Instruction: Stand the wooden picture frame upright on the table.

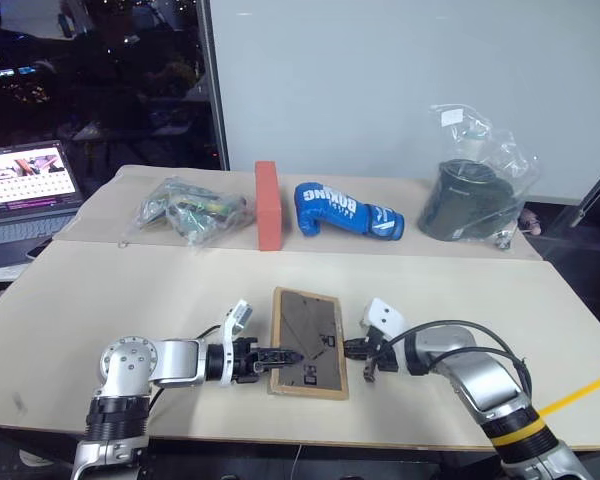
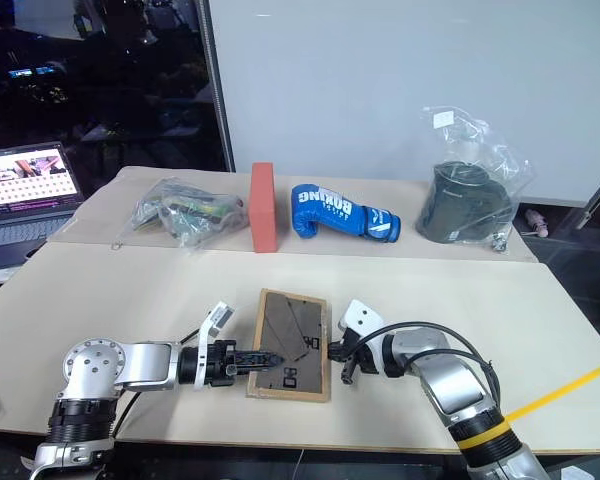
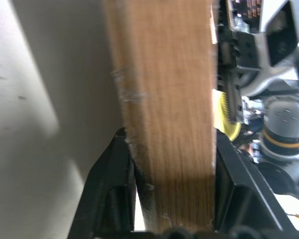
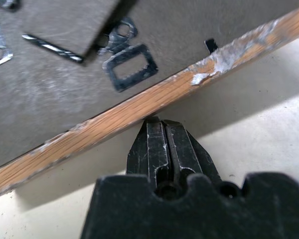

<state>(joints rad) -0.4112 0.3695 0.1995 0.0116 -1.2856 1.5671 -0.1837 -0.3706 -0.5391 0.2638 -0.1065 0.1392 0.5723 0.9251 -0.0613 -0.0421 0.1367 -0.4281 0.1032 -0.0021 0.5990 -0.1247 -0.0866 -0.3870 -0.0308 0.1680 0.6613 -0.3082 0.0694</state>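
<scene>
While the wooden picture frame [image 1: 308, 343] is lying back-up at lower centre of the table [image 1: 100, 290], the left end effector [image 1: 270, 357] is clamping its edge and the clenched right end effector [image 4: 165, 135] is nudging the opposite edge; tilting it upright should be coming next.

Light grained wood frame [image 1: 308, 343], matt brown backing, perhaps metal clips

A red-orange block [image 1: 268, 206] stands upright on its end; just to its left lies a clear bag of small items [image 1: 192, 211]; just to its right a blue boxing glove [image 1: 344, 211]; farther right a bagged dark object [image 1: 470, 195]; far to its left an open laptop [image 1: 22, 190].
</scene>
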